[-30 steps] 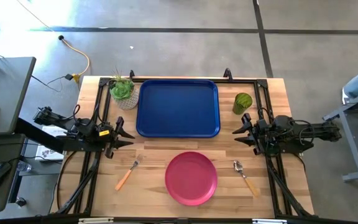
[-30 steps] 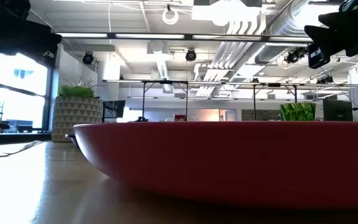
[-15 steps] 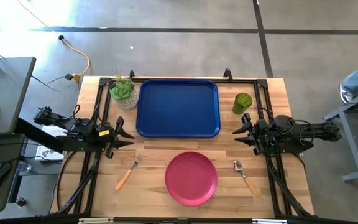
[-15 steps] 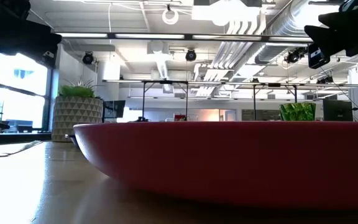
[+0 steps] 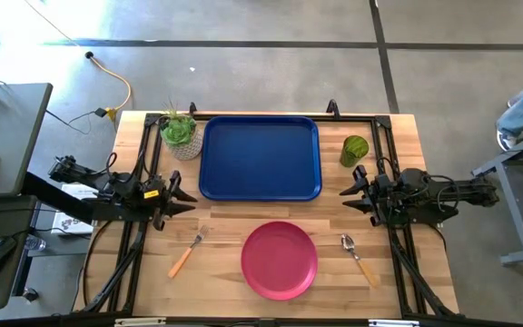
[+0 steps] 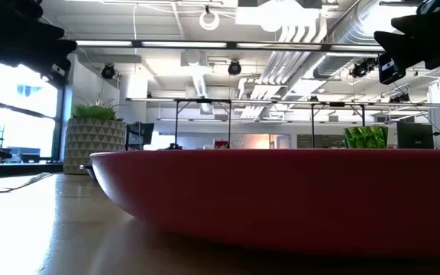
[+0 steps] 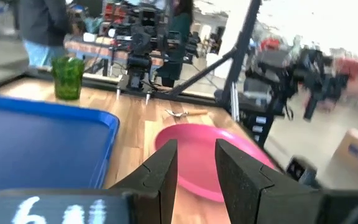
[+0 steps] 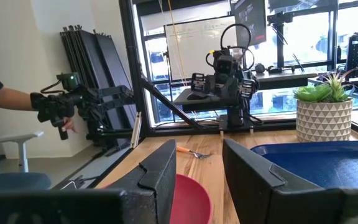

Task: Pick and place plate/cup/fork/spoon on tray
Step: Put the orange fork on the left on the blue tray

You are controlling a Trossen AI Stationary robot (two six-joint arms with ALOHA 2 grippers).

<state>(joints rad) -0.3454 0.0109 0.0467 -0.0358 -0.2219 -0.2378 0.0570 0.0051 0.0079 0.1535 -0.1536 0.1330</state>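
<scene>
1. Tray [image 5: 260, 157] sits upper-center of the high view on the wooden table [image 5: 398, 282], nothing on it.
2. Plate [image 5: 280, 260] lies lower-center, just below the tray w/ a strip of bare wood between. It fills the low view's foreground.
3. Cup [image 5: 354, 149] stands upright, upper right, just beside the tray's right edge, not touching.
4. Fork [image 5: 187, 252] lies lower left of the plate, tines pointing up-right, near but apart from it.
5. Spoon [image 5: 358, 257] lies right of the plate, bowl toward upper left, handle toward lower right.
6. Potted plant [image 5: 180, 133] stands at the tray's upper-left corner, beside it.
7. Left gripper [image 5: 185, 197] is at the frame's left-middle, above the fork, fingers apart, holding nothing.
8. Right gripper [image 5: 345, 197] is at right-middle, below the cup and above the spoon, fingers apart, nothing between them.
9. Person's arm [image 8: 2, 99] shows at left in the right wrist view, beyond the table.
</scene>
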